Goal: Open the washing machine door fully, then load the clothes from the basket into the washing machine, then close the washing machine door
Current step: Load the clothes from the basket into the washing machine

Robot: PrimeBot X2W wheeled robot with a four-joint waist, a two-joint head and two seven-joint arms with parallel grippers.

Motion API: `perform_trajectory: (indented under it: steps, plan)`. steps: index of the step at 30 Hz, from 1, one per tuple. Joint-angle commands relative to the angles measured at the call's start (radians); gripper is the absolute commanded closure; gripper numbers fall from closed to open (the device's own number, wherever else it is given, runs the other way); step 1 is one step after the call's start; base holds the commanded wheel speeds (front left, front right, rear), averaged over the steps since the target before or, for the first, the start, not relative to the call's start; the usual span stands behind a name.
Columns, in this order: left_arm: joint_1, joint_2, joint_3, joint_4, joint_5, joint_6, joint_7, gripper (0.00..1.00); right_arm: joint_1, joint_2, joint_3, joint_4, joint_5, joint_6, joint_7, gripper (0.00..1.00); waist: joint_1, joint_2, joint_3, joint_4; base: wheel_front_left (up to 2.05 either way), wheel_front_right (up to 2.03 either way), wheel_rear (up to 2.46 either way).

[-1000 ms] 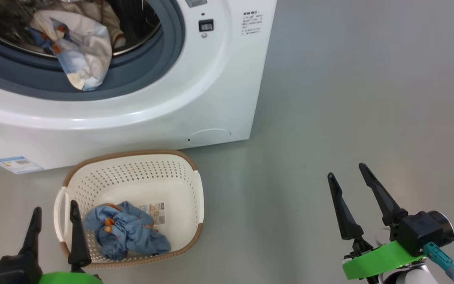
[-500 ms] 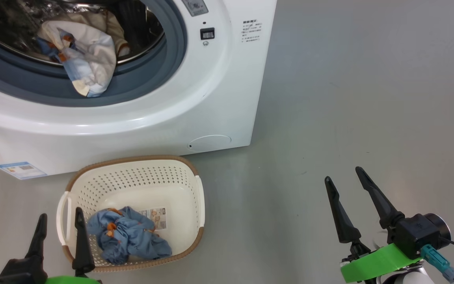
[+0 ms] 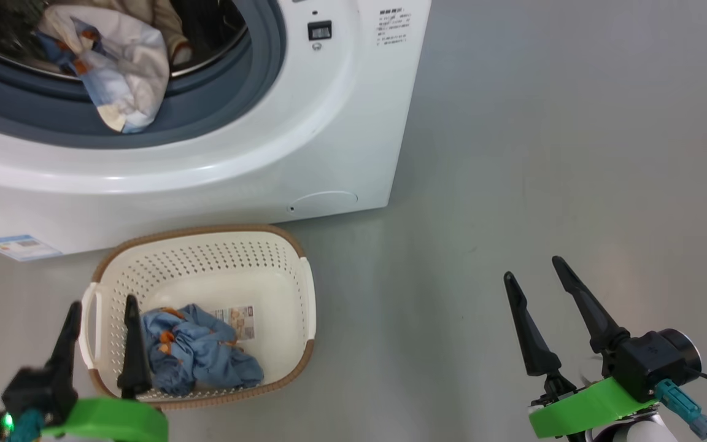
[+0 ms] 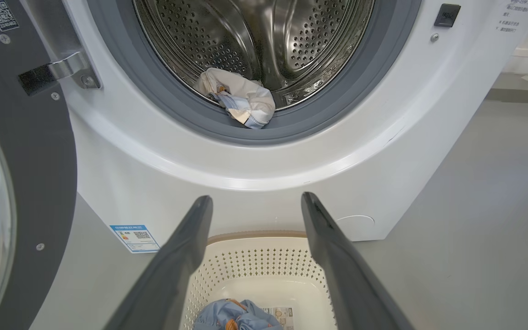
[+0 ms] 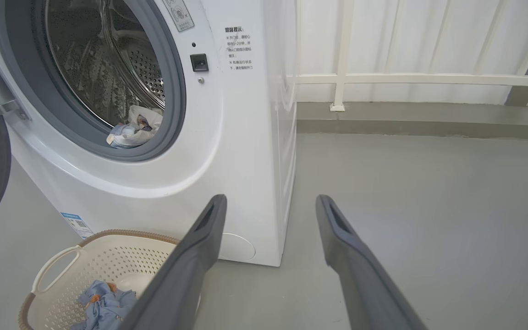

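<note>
While the washing machine door [image 4: 30, 192] stands swung wide at the left, one bundle of the clothes [image 3: 123, 73] droops over the gasket [image 3: 224, 110], tail pointing down and outward. The second bundle [image 3: 197, 359] sits in the single basket [image 3: 218, 270], its long side parallel to the washing machine [image 3: 329, 123] front. The left gripper [image 3: 102, 302] hovers at the basket's left rim, jaws wide and empty. The right gripper [image 3: 532, 268] is also wide and empty, over the floor [image 3: 544, 153], well apart.

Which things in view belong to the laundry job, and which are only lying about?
For the job: washing machine, its open door, basket, blue bundle in the basket, pale bundle hanging over the drum lip.
Only around: white railing, grey floor.
</note>
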Motion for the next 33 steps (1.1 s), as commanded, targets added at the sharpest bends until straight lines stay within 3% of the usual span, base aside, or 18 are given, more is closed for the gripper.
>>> perform_trajectory:
  steps: [1, 9, 17, 33]
  plan:
    - [-0.062, 0.028, 0.031, -0.001, -0.008, -0.016, 0.018, 0.0, -0.022, -0.001, 0.021, -0.029, -0.002, 0.002, -0.005, 0.0, 0.0, 0.0, 0.024, 0.0, 0.0, 0.0, 0.0]
    - [-0.244, 0.071, -0.006, 0.068, 0.002, -0.084, 0.138, 0.0, -0.058, -0.001, 0.02, -0.048, 0.006, 0.002, -0.005, 0.0, 0.0, 0.0, 0.109, -0.012, 0.0, 0.0, 0.0]
    - [-0.474, 0.121, -0.019, 0.176, 0.028, -0.141, 0.248, 0.0, -0.135, -0.001, 0.054, -0.059, 0.051, 0.002, -0.005, 0.0, 0.0, 0.0, 0.215, -0.068, 0.0, 0.0, 0.0]
    - [-0.873, 0.285, -0.002, 0.302, 0.019, -0.267, 0.554, 0.0, -0.238, -0.001, 0.129, -0.058, 0.173, 0.002, -0.005, 0.0, 0.0, 0.0, 0.339, -0.193, 0.0, 0.0, 0.0]
